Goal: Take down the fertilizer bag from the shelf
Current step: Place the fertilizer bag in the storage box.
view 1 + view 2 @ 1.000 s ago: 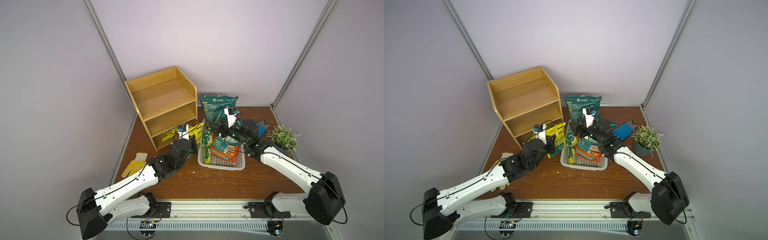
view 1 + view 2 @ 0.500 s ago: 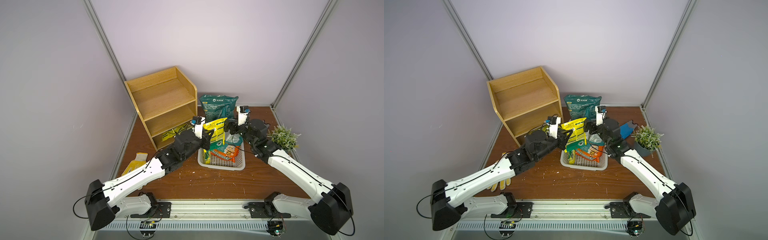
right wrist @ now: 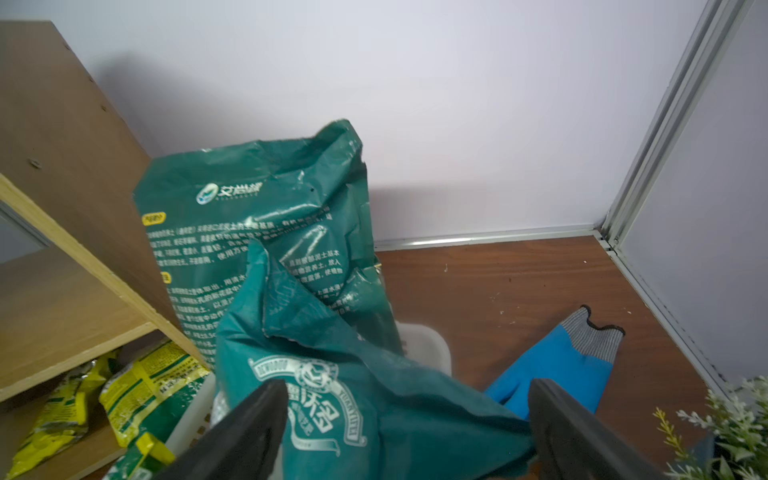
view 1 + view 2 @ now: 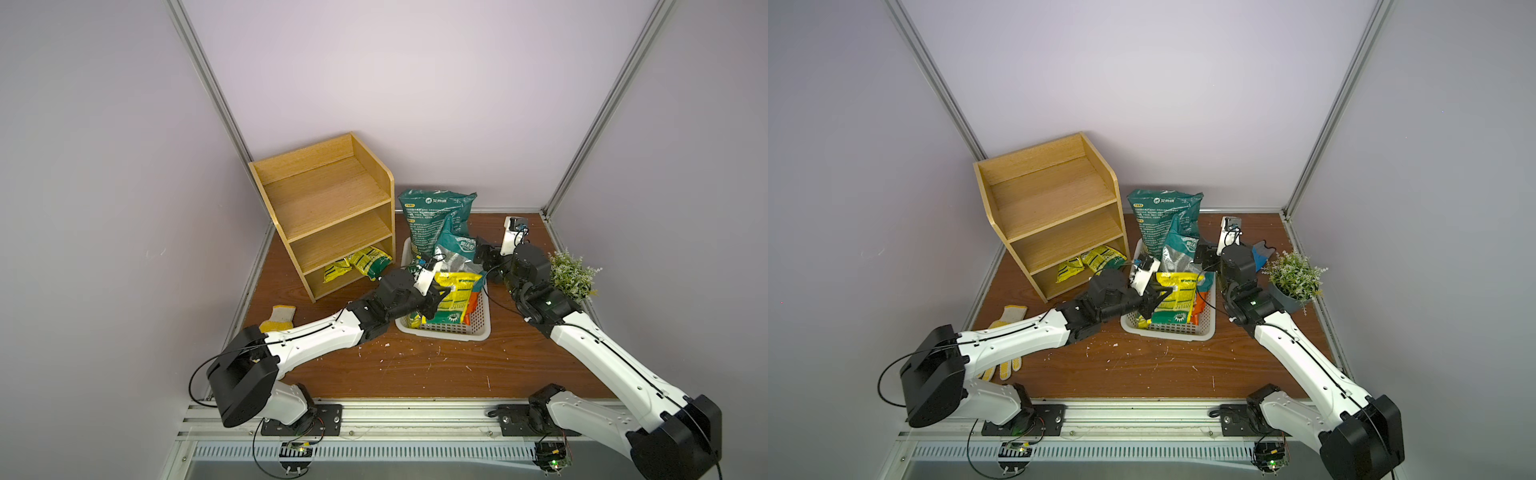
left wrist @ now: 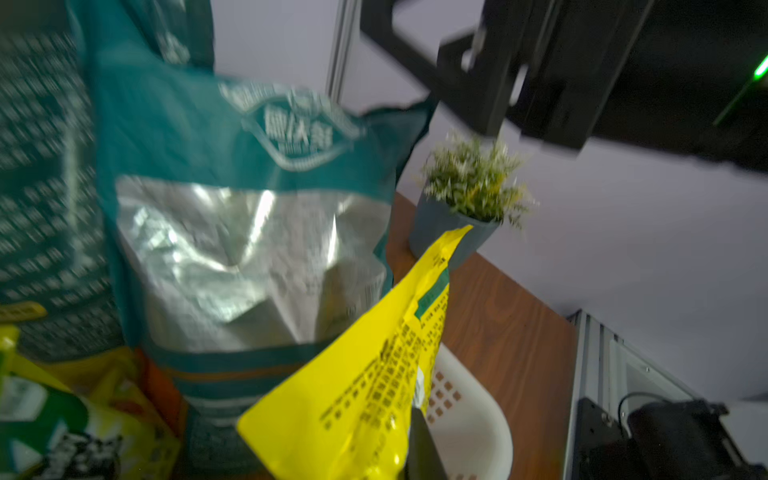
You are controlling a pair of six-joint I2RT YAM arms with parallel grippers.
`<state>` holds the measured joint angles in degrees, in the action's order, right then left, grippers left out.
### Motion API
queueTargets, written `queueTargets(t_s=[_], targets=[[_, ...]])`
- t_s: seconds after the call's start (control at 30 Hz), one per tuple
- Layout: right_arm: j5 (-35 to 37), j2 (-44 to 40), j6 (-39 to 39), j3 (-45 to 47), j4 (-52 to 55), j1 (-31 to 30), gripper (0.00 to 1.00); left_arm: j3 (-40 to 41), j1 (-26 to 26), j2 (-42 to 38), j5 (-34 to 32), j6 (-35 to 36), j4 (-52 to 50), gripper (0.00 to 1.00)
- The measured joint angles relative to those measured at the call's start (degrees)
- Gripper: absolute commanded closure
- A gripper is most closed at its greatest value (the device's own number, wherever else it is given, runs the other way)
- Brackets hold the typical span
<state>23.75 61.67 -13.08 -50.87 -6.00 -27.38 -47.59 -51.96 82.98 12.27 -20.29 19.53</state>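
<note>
Right hand [image 3: 407,386] spread astride teal bag [image 3: 353,374]: right wrist view only.

Shelf [image 4: 328,216] back-left, two packets [image 4: 359,266] in its bottom tier; basket [image 4: 444,332] just right, stuffed with bags [image 4: 453,249]; plant [image 4: 571,276] further right again.
</note>
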Motion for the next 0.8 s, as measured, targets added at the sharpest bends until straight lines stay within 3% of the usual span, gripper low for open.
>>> queueTargets(t_s=[0.07,0.1,0.17,0.23,0.3,0.43,0.6,0.8], targets=[[0.0,-0.11,0.02,-0.15,-0.7,-0.04,0.03,3.65,-0.31,1.27,0.24,0.28,0.07,0.96],[-0.02,-0.11,0.02,-0.31,-0.85,-0.04,0.03,5.42,-0.31,1.77,-0.26,0.33,1.97,0.78],[-0.02,-0.11,0.02,-0.44,-1.11,-0.04,0.03,5.88,-0.07,1.84,-0.59,0.13,3.45,0.31],[-0.15,-0.09,0.02,-0.59,-1.36,-0.04,0.03,5.77,-0.13,2.16,-0.85,-0.63,3.52,0.21],[-0.37,-0.07,0.0,-0.74,-1.55,-0.04,0.03,5.16,-0.31,2.56,-1.53,-1.14,2.69,0.01],[-1.64,0.35,-0.48,-1.27,-1.9,-0.04,0.03,3.21,-0.5,0.57,-5.29,-2.19,-0.66,0.0],[-3.43,1.51,-1.09,-1.33,-2.25,-0.04,0.03,0.52,1.16,-10.1,-12.68,-2.93,-3.34,0.0],[-5.64,2.99,-1.42,-1.38,-2.32,-0.04,0.03,4.26,10.32,-26.03,-15.78,-9.14,0.52,0.03]])
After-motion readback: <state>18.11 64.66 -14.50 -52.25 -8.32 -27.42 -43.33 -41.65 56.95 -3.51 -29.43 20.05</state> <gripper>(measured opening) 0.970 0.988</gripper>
